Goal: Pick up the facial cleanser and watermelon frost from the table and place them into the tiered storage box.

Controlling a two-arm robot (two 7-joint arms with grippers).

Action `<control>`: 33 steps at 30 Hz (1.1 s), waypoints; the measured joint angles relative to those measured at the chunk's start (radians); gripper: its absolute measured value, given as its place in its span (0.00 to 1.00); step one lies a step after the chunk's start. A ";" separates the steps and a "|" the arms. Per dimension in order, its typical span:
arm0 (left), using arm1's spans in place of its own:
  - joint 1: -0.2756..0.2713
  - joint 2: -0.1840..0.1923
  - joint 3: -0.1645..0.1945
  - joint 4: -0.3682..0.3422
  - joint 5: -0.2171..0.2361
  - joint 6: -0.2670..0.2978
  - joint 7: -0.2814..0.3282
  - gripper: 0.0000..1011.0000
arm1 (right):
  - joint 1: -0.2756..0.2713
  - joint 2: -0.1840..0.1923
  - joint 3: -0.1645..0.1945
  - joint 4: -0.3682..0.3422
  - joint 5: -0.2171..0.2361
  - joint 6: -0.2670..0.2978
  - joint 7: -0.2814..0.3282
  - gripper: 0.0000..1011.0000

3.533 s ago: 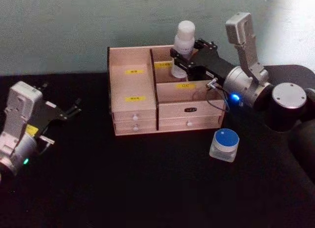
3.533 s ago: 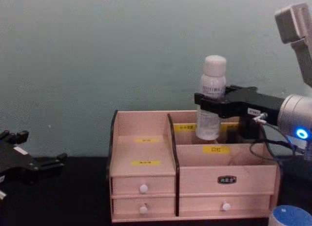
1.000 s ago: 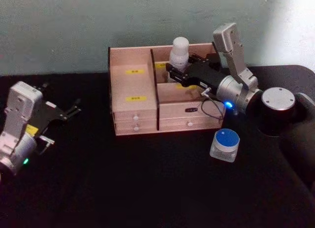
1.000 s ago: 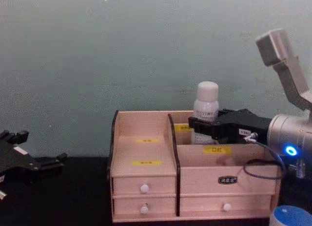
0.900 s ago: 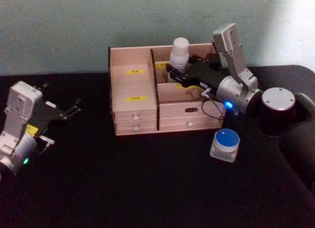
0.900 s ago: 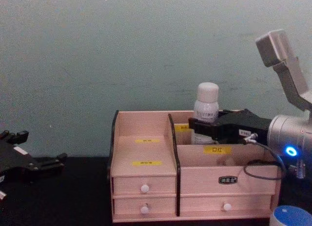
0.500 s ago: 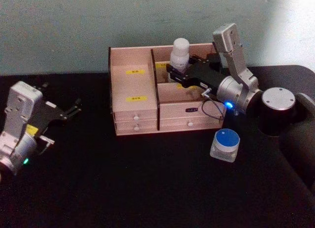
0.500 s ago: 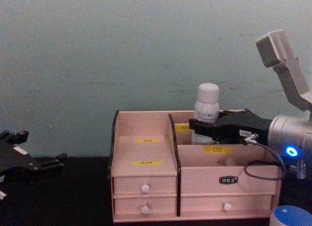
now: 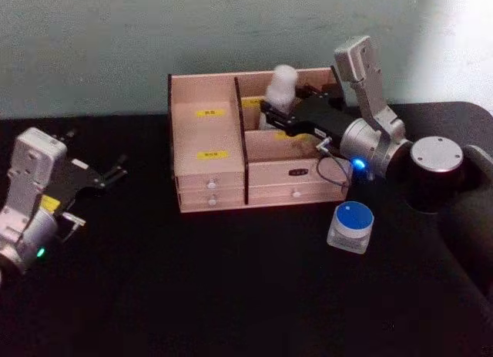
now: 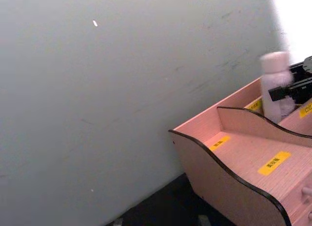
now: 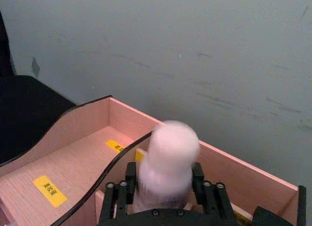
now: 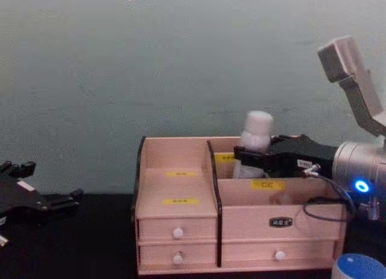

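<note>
Facial cleanser [image 9: 281,85] stood inside the tiered storage box [image 9: 202,133], in the rear compartment on its right half, at about 1 o'clock from the box's middle in the head view. The bottle leaned, with its cap tipped toward 1 o'clock, and its outline was smeared while everything around it looked crisp. From the chest view the bottle [image 12: 256,134] rose above the back wall of the box [image 12: 175,219], its lower body hidden behind the compartment front.

The right pincer [image 9: 271,110] reached in from 3 o'clock over the box's right half. Its jaws were apart, one on each side of the bottle's lower body [image 11: 168,162], and the right wrist view looked forward over that bracket above the wooden steps [image 11: 73,157].

Watermelon frost [image 9: 351,226], the blue-lidded jar, sat on the black desk [image 9: 231,287] at 4 o'clock from the box, clear of its front drawers and apart from both arms.

The left pincer [image 9: 121,166] was parked above the desk at 9 o'clock from the box, well apart from it, jaws spread and holding nothing.
</note>
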 joint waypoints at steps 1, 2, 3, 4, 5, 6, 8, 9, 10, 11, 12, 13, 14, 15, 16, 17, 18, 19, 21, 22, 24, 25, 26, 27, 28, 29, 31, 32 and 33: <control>0.000 0.000 0.000 0.000 0.000 0.000 0.000 0.99 | 0.000 0.000 0.000 0.000 0.000 0.000 0.000 0.70; 0.000 0.000 0.000 0.000 0.000 0.000 0.000 0.99 | 0.000 0.000 0.000 0.000 0.000 0.000 0.000 0.74; 0.000 0.000 0.000 0.000 0.000 0.000 0.000 0.99 | 0.000 0.000 0.000 0.000 0.000 0.000 0.000 0.78; 0.000 0.000 0.000 0.000 0.000 0.000 0.000 0.99 | 0.000 0.000 0.000 0.000 0.000 0.000 0.000 0.79; 0.000 0.000 0.000 0.000 0.000 0.000 0.000 0.99 | 0.000 0.000 0.000 0.000 0.000 0.000 0.000 0.83; 0.000 0.000 0.000 0.000 0.000 0.000 0.000 0.99 | 0.000 0.000 0.000 0.000 0.000 0.000 0.000 0.84; 0.000 0.000 0.000 0.000 0.000 0.000 0.000 0.99 | 0.000 0.000 0.000 0.000 0.000 -0.001 0.000 0.89; 0.000 0.000 0.000 0.000 0.000 0.000 0.000 0.99 | 0.000 0.000 0.000 0.000 0.000 -0.001 0.000 0.93; 0.000 0.000 0.000 0.000 0.000 0.000 0.000 0.99 | 0.000 -0.001 0.000 0.000 0.000 -0.001 0.000 0.96; 0.000 0.000 0.000 0.000 0.000 0.000 0.000 0.99 | 0.000 0.000 0.000 0.000 0.000 -0.001 0.000 0.97; 0.000 0.000 0.000 0.000 0.000 0.000 0.000 0.99 | 0.000 -0.001 0.000 0.000 0.000 -0.001 0.000 0.99; 0.000 0.000 0.000 0.000 0.000 0.000 0.000 0.99 | 0.000 -0.001 -0.001 0.000 0.000 -0.001 0.000 0.99; 0.000 0.000 0.000 0.000 0.000 0.000 0.000 0.99 | 0.000 -0.001 -0.001 0.000 0.000 -0.001 0.000 0.99; 0.000 0.000 0.000 0.000 0.000 0.000 0.000 0.99 | 0.000 -0.001 -0.001 0.000 0.000 -0.001 0.000 0.99; 0.000 0.000 0.000 0.000 0.000 0.000 0.000 0.99 | 0.000 -0.001 -0.001 0.000 0.001 -0.001 0.000 0.99; 0.000 0.000 0.000 0.000 0.000 0.000 0.000 0.99 | 0.000 -0.001 -0.001 0.000 0.001 -0.001 0.000 0.99; 0.000 0.000 0.000 0.000 0.000 0.000 0.000 0.99 | 0.000 -0.001 -0.001 0.000 0.001 -0.001 0.000 0.99; 0.000 0.000 0.000 0.000 0.000 0.000 0.000 0.99 | 0.000 -0.001 -0.001 0.000 0.001 -0.001 0.000 0.99; 0.000 0.000 0.000 0.000 0.000 0.000 0.000 0.99 | 0.000 -0.001 -0.001 0.000 0.001 -0.001 0.001 0.99; 0.000 0.000 0.000 0.000 0.000 0.000 0.000 0.99 | -0.001 0.000 -0.001 -0.001 0.001 -0.001 0.000 0.99; 0.000 0.000 0.000 0.000 0.000 0.000 0.000 0.99 | -0.013 0.006 -0.001 -0.025 -0.001 -0.005 -0.002 0.99; 0.000 0.000 0.000 0.000 0.000 0.000 0.000 0.99 | -0.018 0.009 -0.001 -0.036 -0.002 -0.007 -0.004 0.99; 0.000 0.000 0.000 0.000 0.000 0.000 0.000 0.99 | -0.025 0.013 -0.001 -0.049 -0.003 -0.008 -0.005 0.99; 0.000 0.000 0.000 0.000 0.000 0.000 0.000 0.99 | -0.038 0.021 -0.001 -0.076 -0.005 -0.008 -0.007 0.99; 0.000 0.000 0.000 0.000 0.000 0.000 0.000 0.99 | -0.044 0.025 0.000 -0.089 -0.005 -0.009 -0.008 0.99; 0.000 0.000 0.000 0.000 0.000 0.000 0.000 0.99 | -0.052 0.029 0.001 -0.104 -0.005 -0.009 -0.009 0.99; 0.000 0.000 0.000 0.000 0.000 0.000 0.000 0.99 | -0.072 0.042 0.004 -0.147 -0.005 -0.007 -0.015 0.99; 0.000 0.000 0.000 0.000 0.000 0.000 0.000 0.99 | -0.080 0.047 0.006 -0.163 -0.005 -0.006 -0.017 0.99; 0.000 0.000 0.000 0.000 0.000 0.000 0.000 0.99 | -0.089 0.053 0.008 -0.182 -0.005 -0.004 -0.019 0.99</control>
